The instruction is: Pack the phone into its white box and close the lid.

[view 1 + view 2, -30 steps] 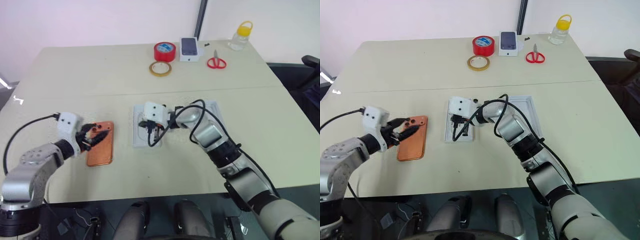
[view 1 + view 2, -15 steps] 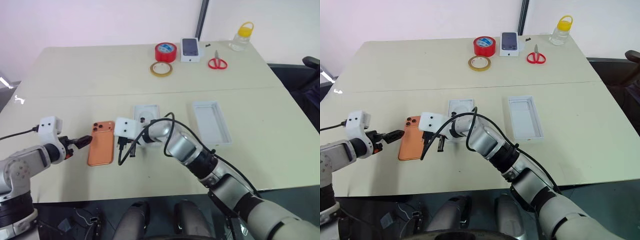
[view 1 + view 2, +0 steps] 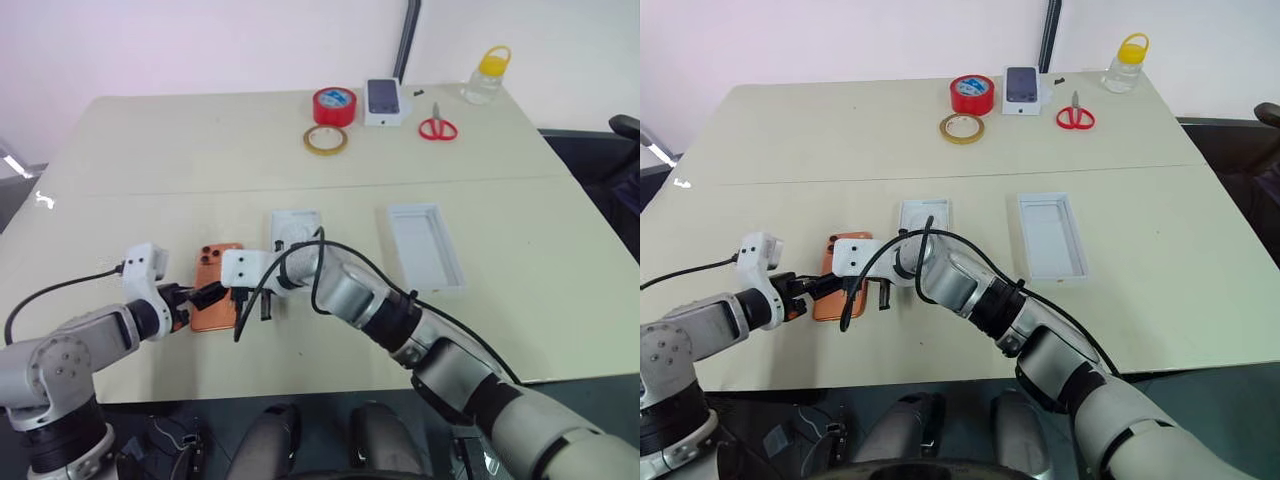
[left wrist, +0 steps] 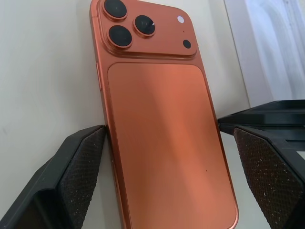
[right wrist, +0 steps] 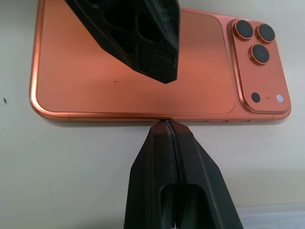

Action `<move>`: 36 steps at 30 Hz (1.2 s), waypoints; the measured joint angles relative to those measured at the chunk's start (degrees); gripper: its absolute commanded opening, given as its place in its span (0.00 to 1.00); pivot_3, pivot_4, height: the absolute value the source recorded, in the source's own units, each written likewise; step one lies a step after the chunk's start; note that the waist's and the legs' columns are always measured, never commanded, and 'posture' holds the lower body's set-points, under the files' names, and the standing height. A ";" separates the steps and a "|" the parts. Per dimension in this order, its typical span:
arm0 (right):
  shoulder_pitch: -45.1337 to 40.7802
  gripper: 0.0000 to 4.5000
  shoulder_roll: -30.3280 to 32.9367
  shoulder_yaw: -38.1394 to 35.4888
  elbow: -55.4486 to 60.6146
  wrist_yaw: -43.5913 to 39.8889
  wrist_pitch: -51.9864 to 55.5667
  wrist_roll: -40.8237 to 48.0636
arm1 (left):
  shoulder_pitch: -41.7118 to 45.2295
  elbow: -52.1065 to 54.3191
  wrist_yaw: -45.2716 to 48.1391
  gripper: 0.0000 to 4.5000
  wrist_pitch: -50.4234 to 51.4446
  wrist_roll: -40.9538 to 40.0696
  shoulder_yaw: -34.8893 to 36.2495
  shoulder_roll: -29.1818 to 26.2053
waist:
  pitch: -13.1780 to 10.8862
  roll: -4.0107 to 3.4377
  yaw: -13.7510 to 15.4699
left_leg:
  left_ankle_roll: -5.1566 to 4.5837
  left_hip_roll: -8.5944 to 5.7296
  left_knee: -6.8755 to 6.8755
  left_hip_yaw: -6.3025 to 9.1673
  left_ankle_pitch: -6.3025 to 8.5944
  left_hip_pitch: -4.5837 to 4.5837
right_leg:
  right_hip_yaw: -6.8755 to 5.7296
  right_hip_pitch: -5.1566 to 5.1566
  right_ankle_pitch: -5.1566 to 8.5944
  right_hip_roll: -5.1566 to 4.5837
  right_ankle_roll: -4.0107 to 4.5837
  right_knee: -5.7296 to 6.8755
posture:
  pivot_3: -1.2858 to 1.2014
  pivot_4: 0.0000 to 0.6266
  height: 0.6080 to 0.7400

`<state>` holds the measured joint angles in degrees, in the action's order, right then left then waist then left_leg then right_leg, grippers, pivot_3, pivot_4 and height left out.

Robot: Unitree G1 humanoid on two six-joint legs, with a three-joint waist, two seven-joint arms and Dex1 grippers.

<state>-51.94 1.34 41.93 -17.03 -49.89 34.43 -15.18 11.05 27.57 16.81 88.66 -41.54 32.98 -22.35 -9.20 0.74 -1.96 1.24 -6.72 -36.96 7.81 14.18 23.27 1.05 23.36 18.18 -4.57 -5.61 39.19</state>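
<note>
The left gripper [image 4: 164, 157] had its jaws spread wide astride the slim orange-copper phone [image 4: 157, 119] lying on the beige table [image 3: 200, 150]; the right gripper [image 5: 167, 125], jaws pressed together, touched the phone's long edge.

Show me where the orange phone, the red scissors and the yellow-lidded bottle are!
phone [image 4: 162, 124], left wrist view, middle of its back.
red scissors [image 3: 435, 127], left eye view, the handles.
bottle [image 3: 484, 76], left eye view, its clear body.

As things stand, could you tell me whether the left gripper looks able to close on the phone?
Probably yes. The left gripper is open with a finger beside each long edge of the phone. The shut right gripper presses one edge and may crowd the grip.
</note>
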 measured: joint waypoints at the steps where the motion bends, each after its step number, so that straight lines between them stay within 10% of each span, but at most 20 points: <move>1: -0.01 0.00 0.00 0.02 -0.12 -0.12 -0.08 -0.20 | -0.03 0.00 -0.24 0.99 0.02 -0.37 0.07 0.10 | 0.00 0.00 0.00 | 0.00 0.00 0.00 0.00 0.00 0.00 | 0.00 0.00 0.00 0.00 0.00 0.00 | 0.52 0.24 1.00; 32: -0.24 0.00 -0.38 -0.01 -0.49 -0.58 -2.12 -1.60 | 3.26 -10.74 -12.83 0.99 3.35 -21.82 7.54 2.02 | 0.08 0.00 -0.61 | 0.02 0.05 0.03 0.01 0.00 0.00 | 0.01 0.03 0.00 0.06 0.00 0.05 | 0.52 0.24 1.00; 36: -0.24 0.00 -0.38 -0.02 -0.49 -0.57 -2.27 -1.57 | 3.29 -13.24 -16.50 0.71 3.35 -24.73 11.05 2.42 | 0.07 0.01 -0.59 | 0.02 0.06 0.03 0.01 0.00 0.00 | 0.01 0.06 0.00 0.06 0.00 0.05 | 0.52 0.24 1.00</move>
<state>-52.18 0.96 41.90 -17.51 -50.47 32.16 -16.75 14.34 14.33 0.31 92.01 -66.27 44.02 -19.93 -9.13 0.75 -2.55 1.26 -6.67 -36.93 7.83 14.18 23.28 1.06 23.42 18.18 -4.51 -5.61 39.24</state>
